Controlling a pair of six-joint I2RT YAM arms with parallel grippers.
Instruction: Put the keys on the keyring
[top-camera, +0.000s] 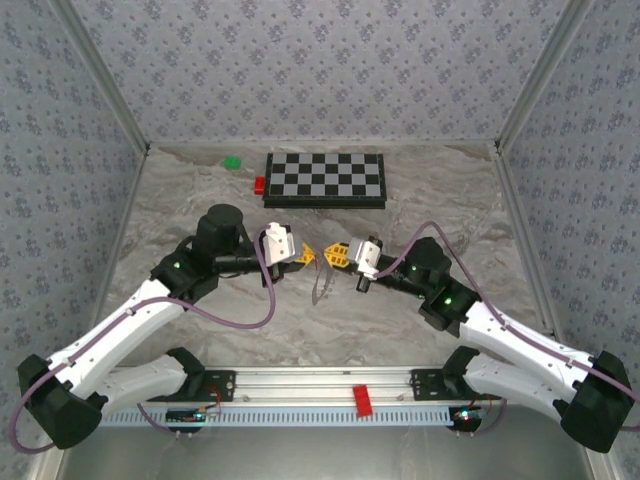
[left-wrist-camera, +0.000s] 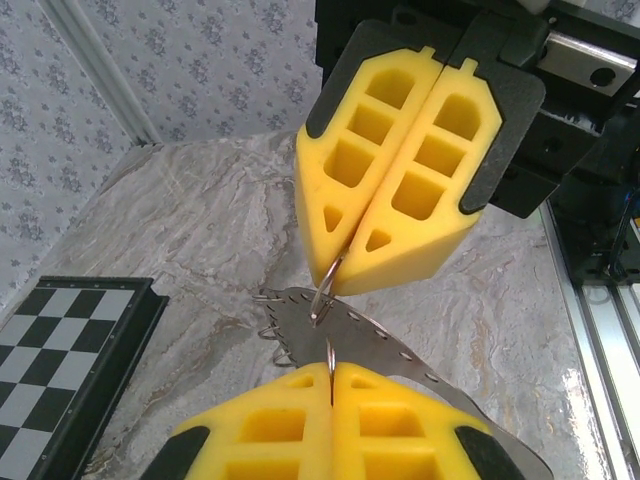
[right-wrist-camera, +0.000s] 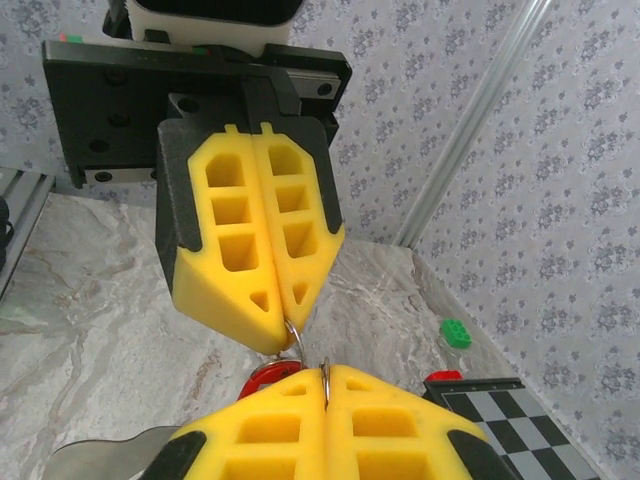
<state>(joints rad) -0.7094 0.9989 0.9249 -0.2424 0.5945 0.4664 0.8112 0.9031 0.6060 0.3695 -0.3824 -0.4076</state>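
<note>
Pinching a thin wire ring (left-wrist-camera: 322, 295) at its very tips, your left gripper (left-wrist-camera: 331, 375) has its yellow pads pressed flat together with only the wire between them. Your right gripper (left-wrist-camera: 345, 282) meets it tip to tip and is clamped the same way, the wire loop emerging from its tips. You can see the keyring (left-wrist-camera: 385, 338), a thin grey band with holes along its edge, hanging just below both tips, the wire threaded through one hole. The keys (right-wrist-camera: 262, 378), a small red tag, sit just beside the left fingertips; you cannot tell whether they hang on the wire. Both grippers hover over the marble table (top-camera: 430, 200), the chessboard (top-camera: 325, 180), red block (top-camera: 259, 185) and green block (top-camera: 232, 161) well apart beyond them.
</note>
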